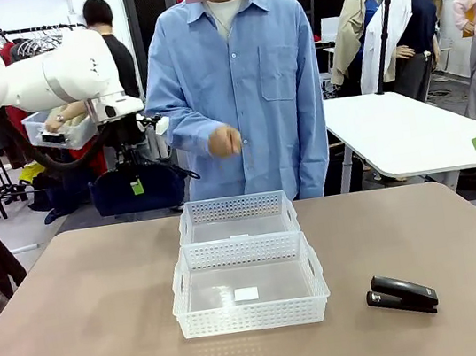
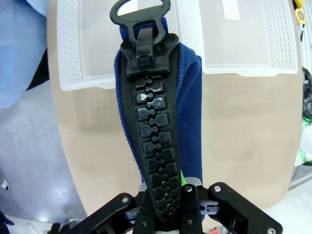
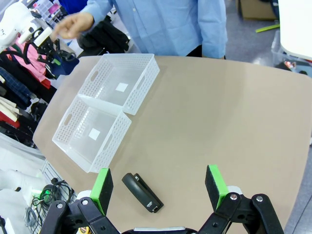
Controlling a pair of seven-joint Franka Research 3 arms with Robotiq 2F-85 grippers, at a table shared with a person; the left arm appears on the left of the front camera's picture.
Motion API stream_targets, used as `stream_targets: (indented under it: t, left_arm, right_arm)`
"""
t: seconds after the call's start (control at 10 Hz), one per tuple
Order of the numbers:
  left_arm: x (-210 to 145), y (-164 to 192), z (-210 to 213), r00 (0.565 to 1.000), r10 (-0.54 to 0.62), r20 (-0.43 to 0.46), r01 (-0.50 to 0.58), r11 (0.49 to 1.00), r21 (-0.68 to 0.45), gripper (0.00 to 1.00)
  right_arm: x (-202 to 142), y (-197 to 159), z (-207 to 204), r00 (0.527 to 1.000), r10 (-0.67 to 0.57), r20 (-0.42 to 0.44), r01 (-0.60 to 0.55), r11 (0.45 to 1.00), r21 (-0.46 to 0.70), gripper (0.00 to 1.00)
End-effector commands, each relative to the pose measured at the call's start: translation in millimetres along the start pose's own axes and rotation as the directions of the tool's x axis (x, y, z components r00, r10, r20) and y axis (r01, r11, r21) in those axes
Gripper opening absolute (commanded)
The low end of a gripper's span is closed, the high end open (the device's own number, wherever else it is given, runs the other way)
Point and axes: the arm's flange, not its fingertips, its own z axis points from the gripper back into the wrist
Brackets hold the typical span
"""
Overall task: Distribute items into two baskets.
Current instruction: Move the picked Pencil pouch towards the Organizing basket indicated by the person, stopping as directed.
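My left gripper (image 1: pixel 132 158) is shut on the top of the navy-blue pouch (image 1: pixel 137 189) and holds it in the air past the table's far left edge. In the left wrist view the pouch (image 2: pixel 191 122) hangs from my left gripper (image 2: pixel 165 207), black zipper facing the camera, with both baskets below. The smaller basket (image 1: pixel 235 203) stands behind the wider handled basket (image 1: pixel 253 319) at the table's middle. The black stapler (image 1: pixel 401 294) lies at the near right. My right gripper (image 3: pixel 158 184) hovers open to the right of the stapler (image 3: pixel 141 192), apart from it. The baskets (image 3: pixel 146 80) (image 3: pixel 114 141) lie beyond.
A person in a blue shirt stands at the far side behind the baskets, one hand (image 1: pixel 223 141) raised in a loose fist. The brown table (image 1: pixel 81 327) has free room on both sides of the baskets. A white table (image 1: pixel 410 130) stands at the back right.
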Motion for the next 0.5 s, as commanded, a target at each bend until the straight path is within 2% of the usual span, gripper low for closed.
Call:
stream_targets:
  t: [0.0, 0.1, 0.2, 0.3, 0.4]
  left_arm:
    - [3, 11, -7, 0.999, -0.033, -0.011, 0.033, 0.999, -0.005, 0.00]
    - [5, 12, -13, 0.999, -0.039, -0.007, 0.039, 0.999, -0.009, 0.00]
    - [-10, -1, 2, 1.000, -0.018, -0.018, 0.018, 1.000, 0.022, 0.00]
    - [-47, -26, 32, 1.000, -0.007, -0.014, 0.008, 0.998, 0.058, 0.00]
    - [-92, -54, 53, 0.997, 0.081, 0.021, -0.082, 0.992, 0.092, 0.00]
  right_arm:
    - [1, -1, -2, 1.000, 0.002, 0.030, -0.003, 1.000, 0.021, 1.00]
    - [1, -1, -2, 1.000, 0.002, 0.030, -0.003, 1.000, 0.021, 1.00]
    - [1, -1, -2, 1.000, 0.002, 0.030, -0.003, 1.000, 0.021, 1.00]
    - [1, -1, -2, 1.000, 0.002, 0.030, -0.003, 1.000, 0.021, 1.00]
    - [1, -1, -2, 1.000, 0.002, 0.030, -0.003, 1.000, 0.021, 1.00]
